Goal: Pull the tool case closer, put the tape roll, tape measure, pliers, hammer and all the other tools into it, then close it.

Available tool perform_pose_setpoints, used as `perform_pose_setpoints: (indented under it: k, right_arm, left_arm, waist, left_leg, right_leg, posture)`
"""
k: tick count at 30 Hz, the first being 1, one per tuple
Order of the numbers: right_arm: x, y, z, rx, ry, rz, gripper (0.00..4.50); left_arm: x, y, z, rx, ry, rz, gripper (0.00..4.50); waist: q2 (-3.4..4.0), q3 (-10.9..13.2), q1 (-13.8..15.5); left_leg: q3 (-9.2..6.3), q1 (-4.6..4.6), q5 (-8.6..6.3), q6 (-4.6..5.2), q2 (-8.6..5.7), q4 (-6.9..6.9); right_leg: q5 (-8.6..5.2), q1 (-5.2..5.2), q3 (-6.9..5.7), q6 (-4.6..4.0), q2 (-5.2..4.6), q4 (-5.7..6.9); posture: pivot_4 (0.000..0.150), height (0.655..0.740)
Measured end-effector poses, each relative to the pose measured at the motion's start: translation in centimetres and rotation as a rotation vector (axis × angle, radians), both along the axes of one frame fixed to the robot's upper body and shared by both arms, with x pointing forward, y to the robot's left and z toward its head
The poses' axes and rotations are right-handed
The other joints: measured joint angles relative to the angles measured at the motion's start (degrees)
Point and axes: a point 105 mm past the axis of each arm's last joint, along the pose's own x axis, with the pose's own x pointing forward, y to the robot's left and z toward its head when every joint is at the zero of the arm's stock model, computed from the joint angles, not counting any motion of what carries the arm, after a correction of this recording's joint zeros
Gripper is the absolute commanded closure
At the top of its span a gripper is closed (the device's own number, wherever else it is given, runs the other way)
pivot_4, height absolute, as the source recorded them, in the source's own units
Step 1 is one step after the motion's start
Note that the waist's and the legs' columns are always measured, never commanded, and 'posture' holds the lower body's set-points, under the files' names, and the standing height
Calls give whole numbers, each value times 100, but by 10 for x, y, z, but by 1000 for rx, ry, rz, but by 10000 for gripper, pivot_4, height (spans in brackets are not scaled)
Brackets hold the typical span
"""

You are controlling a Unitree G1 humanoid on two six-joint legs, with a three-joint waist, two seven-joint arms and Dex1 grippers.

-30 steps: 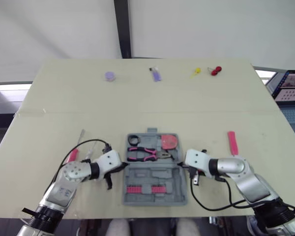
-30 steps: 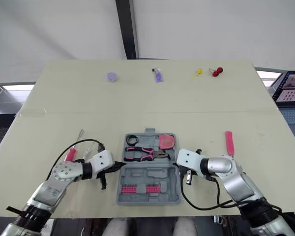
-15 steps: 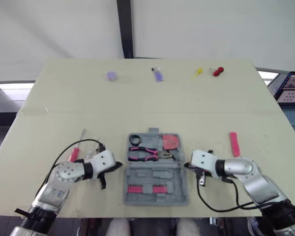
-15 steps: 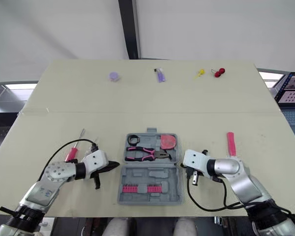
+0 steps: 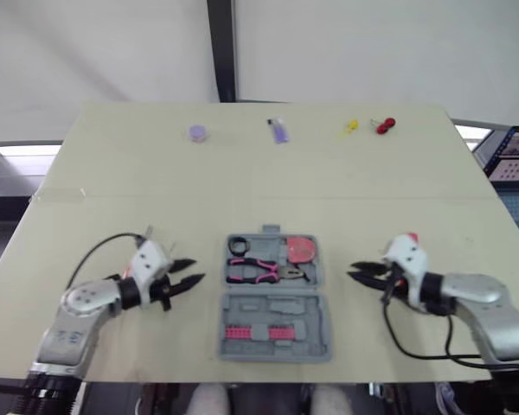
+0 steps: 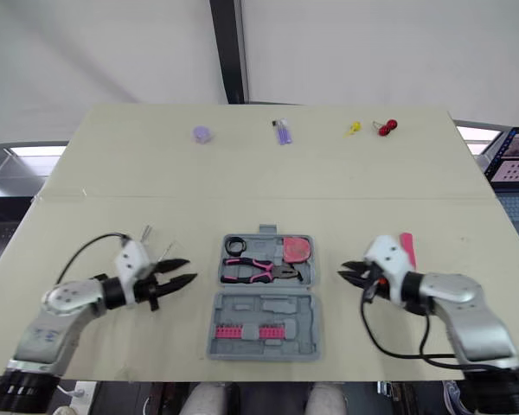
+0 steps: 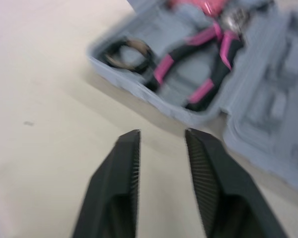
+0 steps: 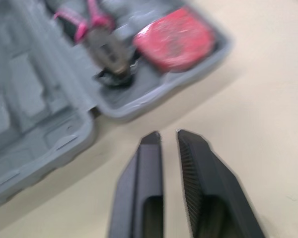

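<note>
Along the far edge of the table (image 5: 242, 190), near the top of the head views, a lilac thing (image 5: 195, 132), a purple thing (image 5: 278, 131), a yellow thing (image 5: 349, 127) and a red thing (image 5: 382, 126) are too small to identify. At centre right, a pink-handled tool (image 6: 406, 246) is partly covered by the right gripper (image 6: 346, 271), so its working end is hidden. A thin metal tip (image 6: 145, 231) pokes out above the left gripper (image 6: 190, 270); the rest of that tool is hidden. The pink row (image 5: 253, 332) in the case (image 5: 277, 304) is too small to make out. In the left wrist view the blurred case runs off the top and right edges, cutting the tape measure (image 7: 188, 4). In the right wrist view it runs off the left and top edges, and the blurred pliers (image 8: 97, 29) lose their handles at the top.
</note>
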Motion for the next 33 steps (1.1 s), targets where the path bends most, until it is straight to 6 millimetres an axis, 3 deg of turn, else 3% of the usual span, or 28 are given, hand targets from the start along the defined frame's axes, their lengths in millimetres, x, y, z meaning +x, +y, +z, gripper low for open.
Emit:
perform_pose_setpoints:
  k: [2, 4, 8, 14, 18, 24, 29, 33]
  right_arm:
    - [1, -41, 11, 48, -27, -158, 10473]
    - [-1, -77, 17, 99, -52, -308, 357]
    - [-7, -121, 13, 167, -102, -517, 357]
    - [-9, -147, -8, 199, -161, -712, 357]
    - [-17, -176, -15, 197, -225, -875, 357]
    - [-26, -192, -24, 195, -250, -957, 357]
    - [-25, -190, -23, 184, -264, -944, 357]
    - [-18, -177, -17, 180, -270, -877, 357]
  left_arm:
    - [-2, 36, 15, -38, -39, 159, 791]
    - [-7, 69, 20, -50, -57, 309, 0]
    - [-20, 134, 11, -65, -54, 630, 0]
    - [-34, 178, 2, -82, -81, 936, 0]
    - [-49, 205, -11, -73, -55, 1129, 0]
    - [-53, 212, -15, -53, -64, 1183, 0]
    - [-52, 207, -21, -71, -63, 1183, 0]
    - [-47, 191, -22, -102, -79, 1118, 0]
  waist:
    - [0, 0, -6]
    - [0, 0, -15]
    - [-2, -1, -43]
    - [-2, -1, -72]
    - [-2, -2, -130]
    - [-1, -2, -190]
    - [-1, -2, -208]
    - [-1, -2, -214]
  left_leg:
    - [2, 2, 0, 0, 0, -4]
    - [4, 5, 0, 0, 0, -8]
    - [7, 6, 0, 0, 0, -11]
    - [7, 5, 1, -1, 0, -12]
    - [7, 6, 1, -1, 0, -15]
    - [9, 7, 1, -2, 0, -19]
    - [9, 8, 1, -2, 0, -20]
    - [8, 7, 1, -2, 0, -20]
  right_leg:
    - [0, 0, 0, 0, 0, -4]
    - [0, 0, 0, 0, 1, -6]
    - [0, 0, 0, 0, 1, -8]
    - [0, 0, 1, 0, 0, -8]
    - [0, 0, 0, 0, 0, -8]
    - [0, -1, 1, 0, 0, -9]
    - [0, 0, 1, 0, 0, -9]
    - [0, -1, 2, 0, 0, -9]
  posture:
    - [1500, 7400]
    - [1500, 7400]
    - [1500, 7400]
    - [1500, 7400]
    - [1500, 7400]
    - [1500, 7400]
    - [1500, 7400]
    - [1500, 7400]
